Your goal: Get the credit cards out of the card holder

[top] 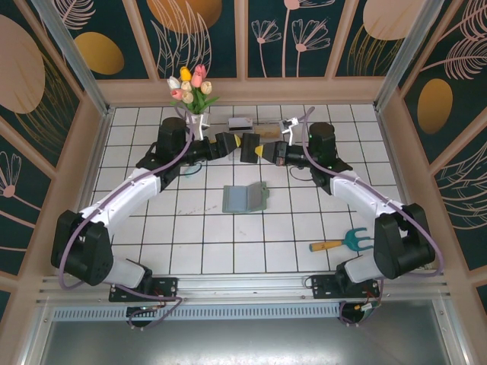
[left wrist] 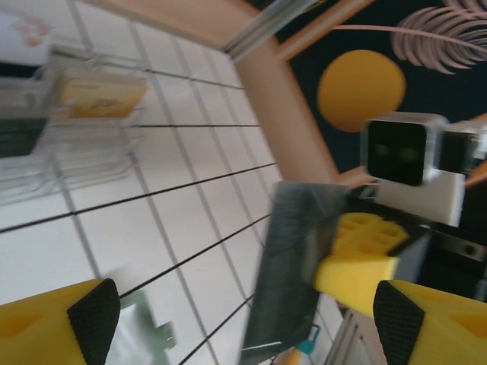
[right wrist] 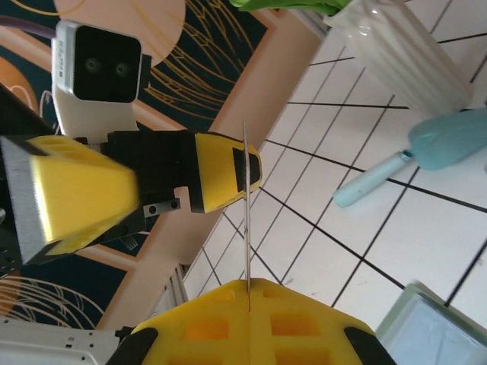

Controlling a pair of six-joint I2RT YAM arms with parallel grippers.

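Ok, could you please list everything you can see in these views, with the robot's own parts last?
card holder: one, sage-green outside, blue-grey inside, lying open mid-table.
credit card: one, dark, in the air, pinched in the right hand.
vase of tulips: one, white vase with pink and yellow blooms, back of the table.
clear compartment box: one, transparent, at the back.
hand rake: one, teal head and yellow-orange handle, front right.
scoop-like tool: one, pale teal, on the tiles near the vase.
table: one, white tiles.
left hand: yellow fingers, open beside the card.
right hand: yellow fingers, shut on the card.
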